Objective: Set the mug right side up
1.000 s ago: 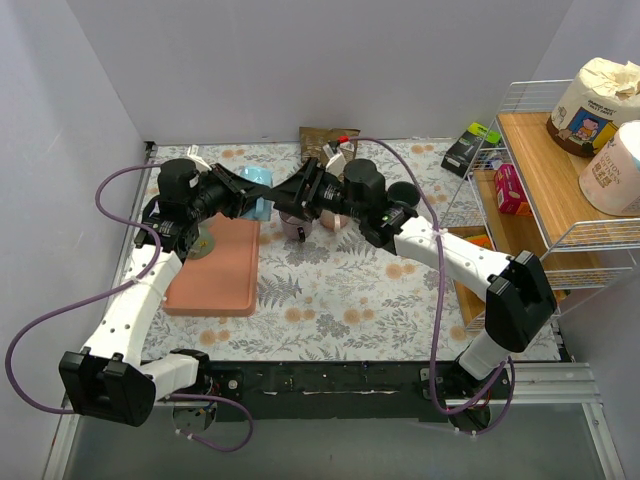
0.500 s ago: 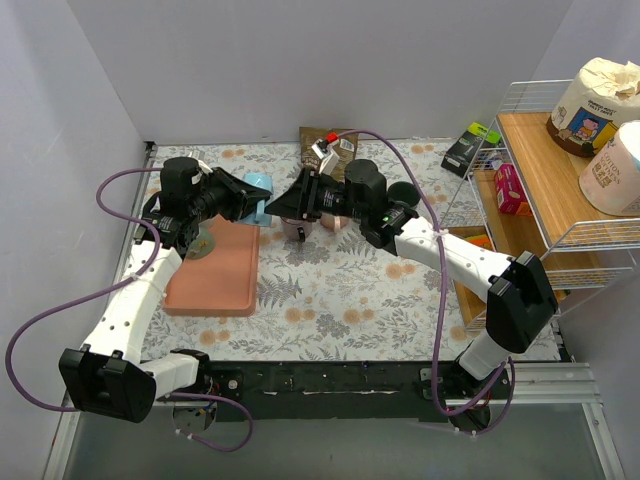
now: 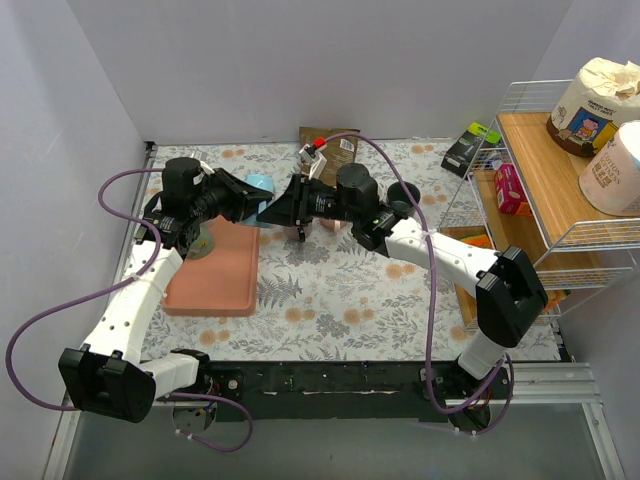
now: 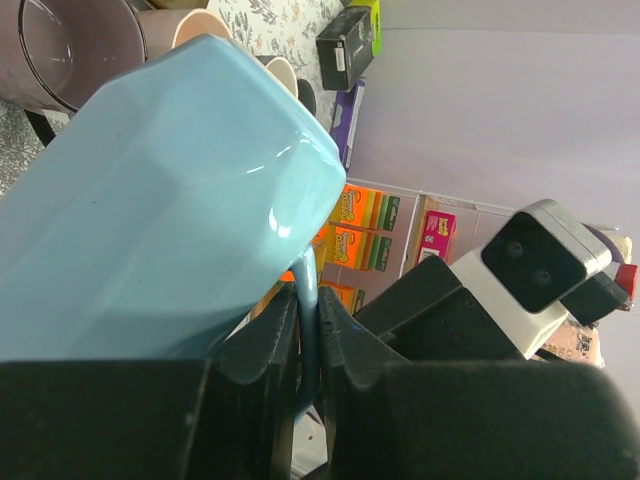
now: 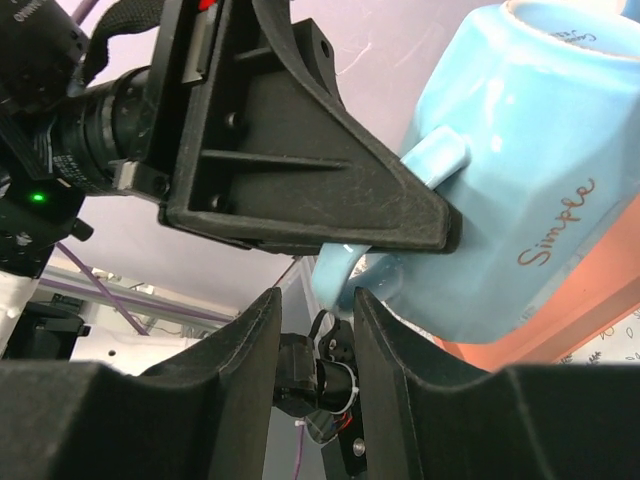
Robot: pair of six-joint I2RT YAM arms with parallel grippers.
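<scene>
The light blue mug hangs in the air over the back edge of the salmon tray, tilted on its side. My left gripper is shut on its handle; the left wrist view shows the thin handle pinched between the jaws and the mug body above. My right gripper is open right beside the mug. In the right wrist view the mug, marked "Simple", fills the upper right; its handle ends just above my open right gripper.
A dusky purple cup and tan cups stand to the right of the mug. A black cup is at the back. A wire shelf with boxes and paper rolls stands at the right. A green disc lies on the tray.
My right gripper has moved left and closed in on the mug's handle. The left gripper still holds the mug, which stayed in place.
</scene>
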